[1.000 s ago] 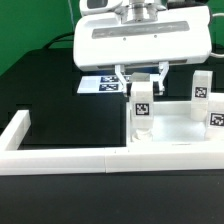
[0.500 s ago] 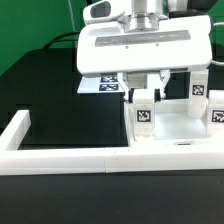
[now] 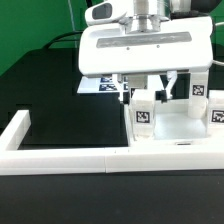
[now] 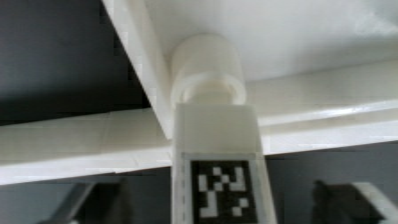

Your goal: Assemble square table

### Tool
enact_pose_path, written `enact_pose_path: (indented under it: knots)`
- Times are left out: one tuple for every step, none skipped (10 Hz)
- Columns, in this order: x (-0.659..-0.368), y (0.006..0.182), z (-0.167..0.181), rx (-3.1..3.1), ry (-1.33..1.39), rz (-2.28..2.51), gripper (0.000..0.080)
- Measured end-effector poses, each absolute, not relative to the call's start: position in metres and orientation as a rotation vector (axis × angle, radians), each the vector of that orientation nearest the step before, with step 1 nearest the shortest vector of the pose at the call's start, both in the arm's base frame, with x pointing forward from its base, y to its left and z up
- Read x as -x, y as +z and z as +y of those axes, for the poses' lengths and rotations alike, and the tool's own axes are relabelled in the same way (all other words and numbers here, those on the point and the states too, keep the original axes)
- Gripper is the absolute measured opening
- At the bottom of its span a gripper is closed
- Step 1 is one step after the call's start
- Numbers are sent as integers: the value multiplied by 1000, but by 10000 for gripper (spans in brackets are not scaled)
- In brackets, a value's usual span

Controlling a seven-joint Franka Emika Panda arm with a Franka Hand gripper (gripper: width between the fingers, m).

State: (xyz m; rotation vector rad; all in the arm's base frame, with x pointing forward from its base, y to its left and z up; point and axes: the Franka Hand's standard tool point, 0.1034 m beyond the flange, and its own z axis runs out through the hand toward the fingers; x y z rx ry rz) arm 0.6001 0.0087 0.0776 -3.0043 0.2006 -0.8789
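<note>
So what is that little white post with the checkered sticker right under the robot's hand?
It is a table leg: a small white block, plastic by its look, carrying a black-and-white tag on the face toward the camera. It stands upright on the square tabletop, near the corner at the exterior view's left. The gripper sits right above it; whether the jaws grip it cannot be told.

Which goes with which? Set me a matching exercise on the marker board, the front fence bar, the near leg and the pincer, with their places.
Things:
1. marker board
2. front fence bar
3. tagged leg
4. pincer

Places:
A. upright on the square tabletop
B. lying flat at the back
C. nearest the exterior camera
D. above a leg, fingers either side

Pairs: 1-B, 2-C, 3-A, 4-D
</note>
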Motion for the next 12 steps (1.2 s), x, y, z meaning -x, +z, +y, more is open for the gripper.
enact_pose_path:
  knots:
    - [-600,77,9,3005,-878,201,621]
    - [-600,77,9,3005,-877,201,641]
    - [-600,77,9,3005,-877,201,641]
    - [-600,77,9,3005,-876,201,648]
    - [-600,77,9,3005,-876,201,648]
    - [-599,77,9,3005,-875,201,649]
    - [-599,76,10,3007,-830,206,649]
    - [-605,86,11,3005,-701,205,649]
    - [-613,99,5,3000,-620,216,649]
    - [-617,100,0,3000,-617,226,649]
    - [-616,95,1,2998,-559,236,649]
    - [-614,92,8,2976,-386,293,649]
